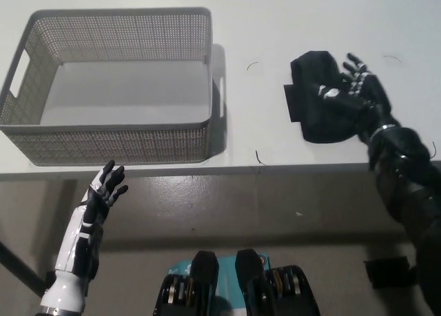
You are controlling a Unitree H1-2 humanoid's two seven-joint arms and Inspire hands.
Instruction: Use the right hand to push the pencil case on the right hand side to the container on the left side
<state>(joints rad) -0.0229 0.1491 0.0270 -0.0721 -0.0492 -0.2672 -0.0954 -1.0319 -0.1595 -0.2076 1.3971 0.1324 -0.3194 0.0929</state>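
Observation:
The black pencil case (313, 96) lies on the white table, right of centre. My black right hand (355, 92) is moving over the case's right side, fingers spread and open, covering part of it. The grey mesh container (110, 85) stands at the left of the table, empty, with a gap of bare table between it and the case. My white left hand (103, 188) hangs below the table's front edge at the lower left, fingers apart, holding nothing.
The table's front edge (275, 168) runs across the picture below the case. A thin dark thread (253, 65) lies on the table between container and case, and another (259, 158) near the front edge.

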